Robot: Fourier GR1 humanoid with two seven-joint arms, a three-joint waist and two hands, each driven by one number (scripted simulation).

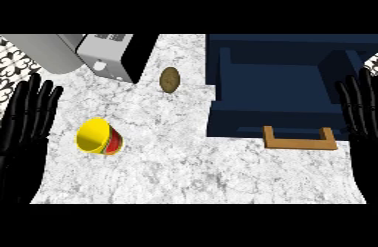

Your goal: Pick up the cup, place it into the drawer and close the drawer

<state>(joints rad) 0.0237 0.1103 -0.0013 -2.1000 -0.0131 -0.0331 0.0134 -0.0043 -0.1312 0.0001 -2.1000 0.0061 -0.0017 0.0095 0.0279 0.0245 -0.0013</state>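
Note:
A yellow cup (98,136) with a red band stands upright on the marble counter (184,166), its mouth facing up. The dark blue drawer (273,98) stands pulled open at the right, with a tan wooden handle (300,139) on its front. My left hand (28,113) rests open at the left edge, fingers up, a little left of the cup. My right hand (360,108) rests open at the right edge, beside the drawer's right wall. Neither hand touches anything.
A brown potato (170,79) lies on the counter between the cup and the drawer. A grey and black appliance (111,53) stands at the back left.

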